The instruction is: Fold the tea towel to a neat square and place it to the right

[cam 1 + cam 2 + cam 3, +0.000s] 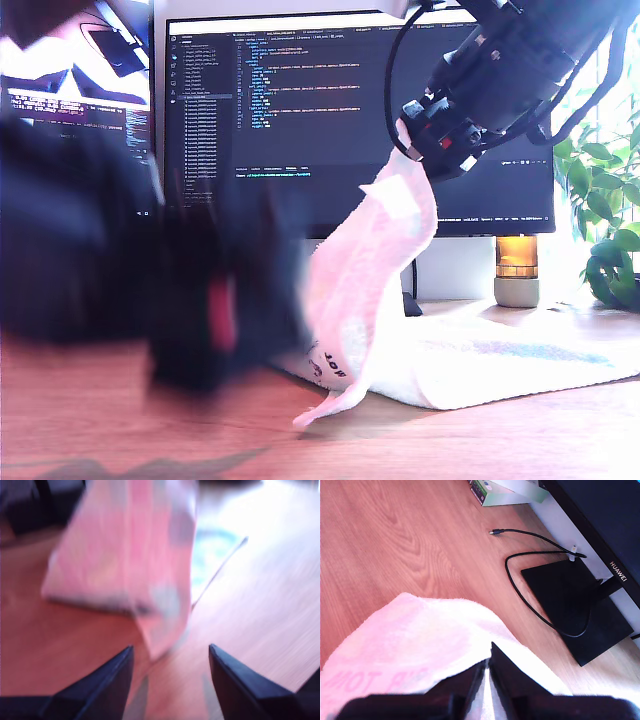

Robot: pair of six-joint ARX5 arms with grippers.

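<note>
Before the monitor, my second tool clenches a raised corner of the tea towel, the rest lying on the counter; my first tool is released nearby.

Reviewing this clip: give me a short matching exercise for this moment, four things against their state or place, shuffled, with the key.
Things:
1. my first gripper
2. my second gripper
3. tea towel
4. black cable

States:
A. one end lifted high, the rest lying on the wooden desk
B. lying loose on the desk by the monitor's base
C. jaws apart, holding nothing
D. jaws closed on cloth

Pairs: 1-C, 2-D, 3-A, 4-B
</note>
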